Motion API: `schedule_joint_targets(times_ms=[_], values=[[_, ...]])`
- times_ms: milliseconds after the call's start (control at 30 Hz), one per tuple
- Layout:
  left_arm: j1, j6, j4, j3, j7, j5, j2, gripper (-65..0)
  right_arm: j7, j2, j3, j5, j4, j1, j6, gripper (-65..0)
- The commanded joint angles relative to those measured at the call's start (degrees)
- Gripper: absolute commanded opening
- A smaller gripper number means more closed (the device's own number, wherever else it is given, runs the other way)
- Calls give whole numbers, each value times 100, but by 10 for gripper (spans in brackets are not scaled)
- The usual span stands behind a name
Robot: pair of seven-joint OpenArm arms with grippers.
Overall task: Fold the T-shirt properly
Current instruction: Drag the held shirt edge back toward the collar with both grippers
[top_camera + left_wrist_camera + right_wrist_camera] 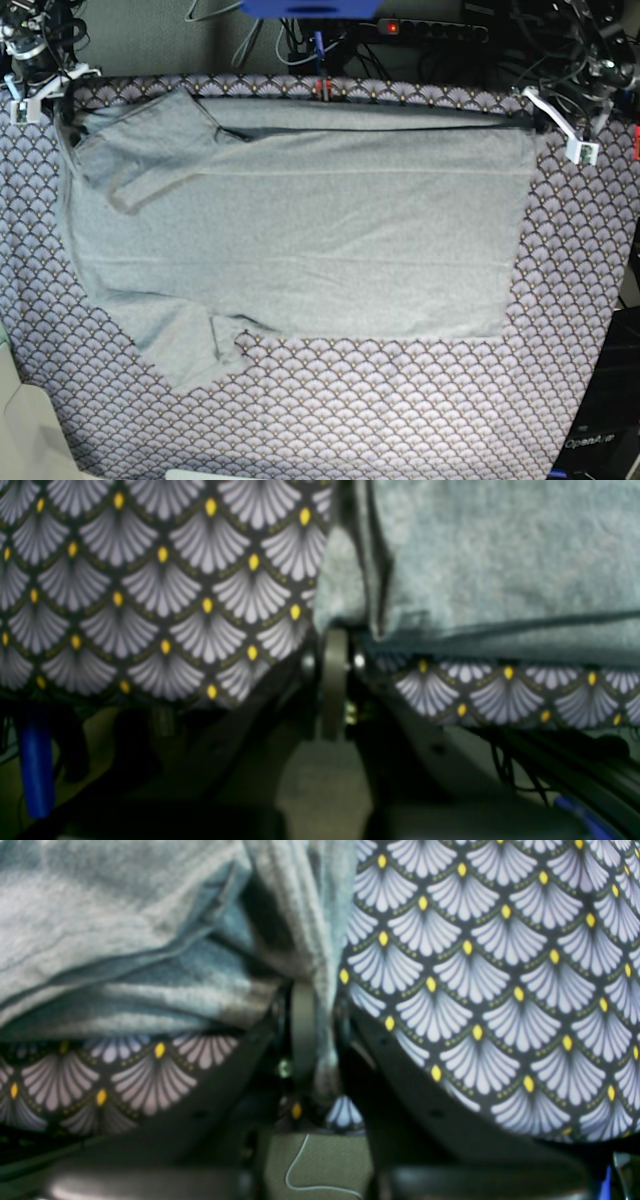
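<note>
The light grey T-shirt point(300, 220) lies spread on the purple fan-patterned tablecloth point(350, 410), one sleeve pointing to the near left. Its far edge is lifted and stretched between both grippers. My left gripper point(530, 112) is at the far right corner, shut on the fabric. In the left wrist view this gripper point(345, 635) pinches a fold of the T-shirt point(500, 555). My right gripper point(62, 100) holds the far left corner. In the right wrist view that gripper point(320, 1000) is shut on bunched T-shirt point(100, 915) cloth, which hides the fingertips.
Behind the table's far edge sit a power strip point(430, 28) with a red light, tangled cables and a blue object point(310, 8). A red clip point(323, 90) sits on the far table edge. A pale object point(25, 430) stands at the near left corner.
</note>
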Motion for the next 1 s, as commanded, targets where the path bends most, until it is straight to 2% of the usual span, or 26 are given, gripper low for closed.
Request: schedule_joint_targets(times_ms=[0, 133, 567, 833, 967], values=[[27, 73, 38, -36, -115, 116, -51, -650, -263, 32, 27, -199, -30, -74, -56, -650], [-26, 73, -112, -36, -290, 133, -42, -650, -289, 32, 27, -199, -30, -56, -56, -650], [-817, 82, -164, -28, -211, 142, -42, -650, -298, 32, 19, -207, -30, 85, -56, -650], [-562, 82, -129, -28, -211, 142, -42, -650, -298, 67, 19, -207, -30, 50, -56, -650], [-351, 82, -103, -28, -211, 125, -42, -650, -298, 67, 19, -207, -30, 41, -56, -579]])
